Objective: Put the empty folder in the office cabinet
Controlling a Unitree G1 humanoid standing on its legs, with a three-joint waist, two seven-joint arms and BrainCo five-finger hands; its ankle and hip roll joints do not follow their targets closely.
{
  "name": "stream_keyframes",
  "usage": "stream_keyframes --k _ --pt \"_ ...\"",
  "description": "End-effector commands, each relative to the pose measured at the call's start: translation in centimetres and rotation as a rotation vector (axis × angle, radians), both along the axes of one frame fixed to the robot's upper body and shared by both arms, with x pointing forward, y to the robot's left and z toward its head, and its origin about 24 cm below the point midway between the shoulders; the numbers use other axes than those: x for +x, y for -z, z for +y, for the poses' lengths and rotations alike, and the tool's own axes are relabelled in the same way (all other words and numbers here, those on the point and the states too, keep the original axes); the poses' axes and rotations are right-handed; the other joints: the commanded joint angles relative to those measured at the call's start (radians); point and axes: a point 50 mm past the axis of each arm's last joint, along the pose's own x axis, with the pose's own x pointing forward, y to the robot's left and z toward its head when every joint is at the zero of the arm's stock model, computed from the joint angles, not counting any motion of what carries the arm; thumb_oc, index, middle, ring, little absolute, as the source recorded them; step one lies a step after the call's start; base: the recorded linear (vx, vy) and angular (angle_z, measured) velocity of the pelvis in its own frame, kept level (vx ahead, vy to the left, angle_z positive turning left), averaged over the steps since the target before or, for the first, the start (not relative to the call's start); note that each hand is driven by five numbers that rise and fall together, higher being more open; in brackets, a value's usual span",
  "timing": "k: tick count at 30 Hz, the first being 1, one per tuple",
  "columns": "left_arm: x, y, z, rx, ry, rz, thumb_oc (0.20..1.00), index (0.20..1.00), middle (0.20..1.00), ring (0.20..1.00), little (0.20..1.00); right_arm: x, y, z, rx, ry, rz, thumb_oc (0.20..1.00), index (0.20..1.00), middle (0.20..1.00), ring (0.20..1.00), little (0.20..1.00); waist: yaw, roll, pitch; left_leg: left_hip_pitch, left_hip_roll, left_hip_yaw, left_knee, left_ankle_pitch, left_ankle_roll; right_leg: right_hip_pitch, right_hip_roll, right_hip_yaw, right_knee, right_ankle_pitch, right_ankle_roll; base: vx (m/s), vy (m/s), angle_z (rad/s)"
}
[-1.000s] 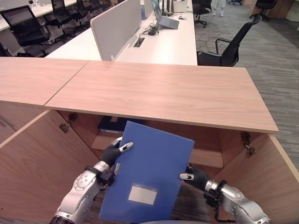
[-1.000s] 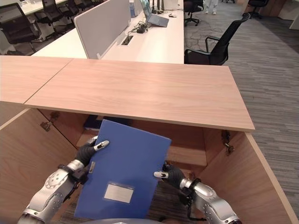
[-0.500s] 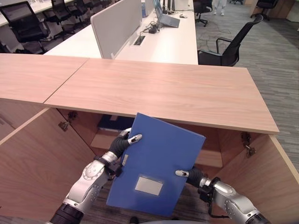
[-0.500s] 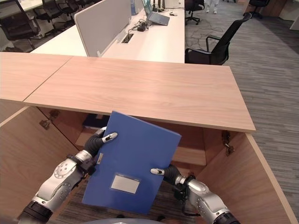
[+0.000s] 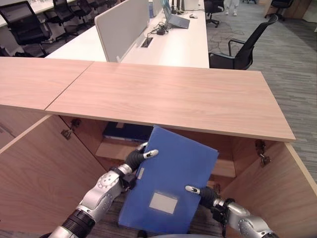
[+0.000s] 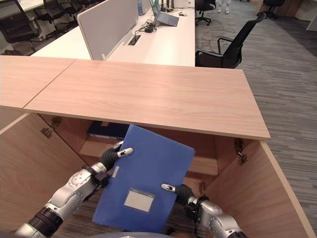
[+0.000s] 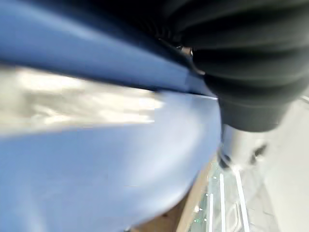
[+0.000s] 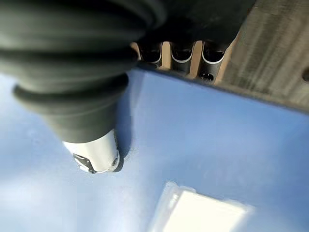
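Note:
A blue folder (image 5: 171,183) with a pale label (image 5: 163,202) is held tilted in front of the open wooden cabinet (image 5: 163,101), its upper edge just under the cabinet's top. My left hand (image 5: 136,157) grips its left edge, thumb over the cover. My right hand (image 5: 202,193) grips the right edge, thumb (image 8: 95,155) pressed on the blue cover (image 8: 203,145), fingers behind it. In the left wrist view the folder (image 7: 96,159) lies right against the hand.
A dark blue folder (image 5: 128,132) lies on the cabinet's inner shelf (image 5: 111,148). Both cabinet doors stand open, left (image 5: 44,173) and right (image 5: 292,193). Behind are a white desk (image 5: 173,42) with a divider, a laptop and black chairs (image 5: 242,49).
The blue folder has shifted to the right, in front of the cabinet opening; its upper edge sits just under the top.

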Motion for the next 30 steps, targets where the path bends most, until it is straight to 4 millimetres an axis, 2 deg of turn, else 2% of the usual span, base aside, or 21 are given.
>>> stream_keyframes --k 1,3,4,5,6,8,10,13,15,16,17,21,22,23,25,26,27,30 --pt "-0.6 -1.0 -4.4 -0.124 0.249 -0.053 1.0 1.0 1.0 1.0 1.0 1.7 -1.4 4.0 0.155 -0.031 -0.085 0.2 0.2 0.2 0.2 0.2 -0.017 -0.028 -0.008 -0.019 0.056 0.043 0.012 -0.024 -0.051 -0.01 -0.03 0.031 0.001 -0.065 0.068 0.0 0.0 0.0" --pt "-1.4 1.3 -2.5 -0.061 0.218 0.034 1.0 1.0 1.0 1.0 1.0 1.0 -0.2 2.3 0.109 0.039 -0.04 0.2 0.2 0.2 0.2 0.2 -0.02 -0.024 -0.009 -0.018 0.056 0.044 0.012 -0.024 -0.052 -0.01 -0.029 0.031 0.001 -0.066 0.069 0.0 0.0 0.0" --pt "-1.4 1.3 -2.5 -0.061 0.218 0.034 1.0 1.0 1.0 1.0 1.0 1.0 -0.2 2.3 0.109 0.039 -0.04 0.2 0.2 0.2 0.2 0.2 -0.02 -0.024 -0.009 -0.018 0.056 0.044 0.012 -0.024 -0.052 -0.01 -0.029 0.031 0.001 -0.066 0.069 0.0 0.0 0.0" --pt "-2.5 3.8 -0.3 0.027 0.167 0.13 1.0 1.0 1.0 1.0 1.0 -0.2 1.4 0.2 0.054 0.138 0.04 0.2 0.2 0.2 0.2 0.2 -0.023 -0.018 -0.01 -0.018 0.054 0.046 0.012 -0.023 -0.052 -0.012 -0.029 0.031 0.001 -0.065 0.07 0.0 0.0 0.0" --pt "-2.5 3.8 -0.3 0.027 0.167 0.13 1.0 1.0 1.0 1.0 1.0 -0.2 1.4 0.2 0.054 0.138 0.04 0.2 0.2 0.2 0.2 0.2 -0.023 -0.018 -0.01 -0.018 0.054 0.046 0.012 -0.023 -0.052 -0.012 -0.029 0.031 0.001 -0.065 0.07 0.0 0.0 0.0" --pt "-5.0 7.4 2.9 0.183 0.128 0.285 1.0 1.0 1.0 1.0 1.0 -2.4 3.8 -2.5 -0.01 0.291 0.175 0.2 0.2 0.2 0.2 0.2 -0.028 -0.007 -0.01 -0.018 0.054 0.047 0.012 -0.022 -0.053 -0.014 -0.029 0.034 0.001 -0.067 0.07 0.0 0.0 0.0" --pt "-7.3 10.0 4.8 0.283 0.106 0.414 1.0 1.0 1.0 1.0 1.0 -3.9 5.2 -3.9 -0.042 0.372 0.27 0.2 0.2 0.2 0.2 0.2 -0.03 0.0 -0.005 -0.016 0.051 0.049 0.012 -0.022 -0.053 -0.01 -0.03 0.035 0.001 -0.07 0.071 0.02 0.0 -0.02" --pt "-10.2 13.0 6.5 0.366 0.031 0.58 1.0 1.0 1.0 1.0 1.0 -5.4 6.5 -5.3 -0.087 0.453 0.366 0.2 0.2 0.2 0.2 0.2 -0.033 0.009 -0.006 -0.022 0.047 0.045 0.012 -0.021 -0.053 -0.017 -0.031 0.037 0.001 -0.069 0.069 0.01 0.003 -0.01" --pt "-12.0 14.6 7.3 0.392 -0.064 0.688 1.0 1.0 1.0 1.0 1.0 -5.6 6.7 -5.7 -0.098 0.483 0.385 0.2 0.2 0.2 0.2 0.2 -0.038 0.014 0.005 -0.025 0.045 0.041 0.012 -0.019 -0.053 -0.02 -0.034 0.035 0.003 -0.064 0.064 0.02 0.015 -0.04" --pt "-12.0 14.6 7.3 0.391 -0.064 0.687 1.0 1.0 1.0 1.0 1.0 -5.6 6.7 -5.7 -0.099 0.483 0.384 0.2 0.2 0.2 0.2 0.2 -0.039 0.015 0.006 -0.025 0.045 0.04 0.012 -0.019 -0.053 -0.019 -0.034 0.035 0.003 -0.064 0.064 -0.04 0.047 -0.03" --pt "-13.0 15.4 7.9 0.401 -0.165 0.757 1.0 1.0 1.0 1.0 1.0 -4.7 6.5 -5.9 -0.096 0.502 0.363 0.2 0.2 0.2 0.2 0.2 -0.041 0.024 0.024 -0.036 0.044 0.039 0.012 -0.017 -0.052 -0.062 -0.039 0.034 0.05 -0.073 0.059 -0.07 0.06 0.02" --pt "-14.1 16.0 9.0 0.38 -0.399 0.855 1.0 1.0 1.0 1.0 1.0 -0.7 4.7 -4.8 -0.039 0.504 0.216 0.2 0.2 0.2 0.2 0.2 -0.04 0.036 0.053 -0.06 0.039 0.043 0.012 -0.015 -0.045 -0.152 -0.045 0.037 0.148 -0.096 0.044 -0.05 0.061 -0.05" --pt "-14.1 16.0 9.0 0.38 -0.399 0.855 1.0 1.0 1.0 1.0 1.0 -0.7 4.7 -4.8 -0.039 0.504 0.216 0.2 0.2 0.2 0.2 0.2 -0.04 0.036 0.053 -0.06 0.039 0.043 0.012 -0.015 -0.045 -0.152 -0.045 0.037 0.148 -0.096 0.044 -0.01 0.064 -0.03" --pt "-14.3 16.1 9.3 0.368 -0.478 0.865 1.0 1.0 1.0 1.0 1.0 1.5 3.3 -4.3 -0.007 0.495 0.117 0.2 0.2 0.2 0.2 0.2 -0.035 0.041 0.068 -0.066 0.035 0.047 0.012 -0.012 -0.042 -0.182 -0.049 0.036 0.183 -0.107 0.044 0.0 0.075 -0.02" --pt "-14.1 16.0 9.4 0.359 -0.533 0.866 1.0 1.0 1.0 1.0 1.0 4.5 0.7 -3.4 0.052 0.473 -0.028 0.2 0.2 0.2 0.2 0.2 -0.029 0.046 0.089 -0.079 0.029 0.054 0.012 -0.009 -0.034 -0.229 -0.057 0.04 0.229 -0.12 0.047 -0.01 0.098 -0.06" --pt "-14.1 16.0 9.4 0.358 -0.533 0.866 1.0 1.0 1.0 1.0 1.0 4.5 0.7 -3.4 0.052 0.473 -0.028 0.2 0.2 0.2 0.2 0.2 -0.028 0.046 0.088 -0.08 0.028 0.054 0.012 -0.009 -0.034 -0.231 -0.058 0.041 0.231 -0.121 0.047 -0.04 0.126 -0.18" --pt "-13.7 15.9 9.4 0.366 -0.548 0.842 1.0 1.0 1.0 1.0 1.0 6.6 -1.5 -2.8 0.068 0.433 -0.14 0.2 0.2 0.2 0.2 0.2 -0.019 0.052 0.104 -0.1 0.02 0.062 0.012 -0.007 -0.027 -0.283 -0.067 0.05 0.28 -0.132 0.051 -0.04 0.125 -0.26" --pt "-12.6 15.6 9.5 0.377 -0.556 0.802 1.0 1.0 1.0 1.0 1.0 9.7 -5.8 -1.8 0.1 0.373 -0.339 0.2 0.2 0.2 0.2 0.2 -0.001 0.046 0.13 -0.174 0.0 0.079 0.067 -0.021 -0.013 -0.382 -0.097 0.072 0.37 -0.155 0.058 -0.06 0.13 -0.23"
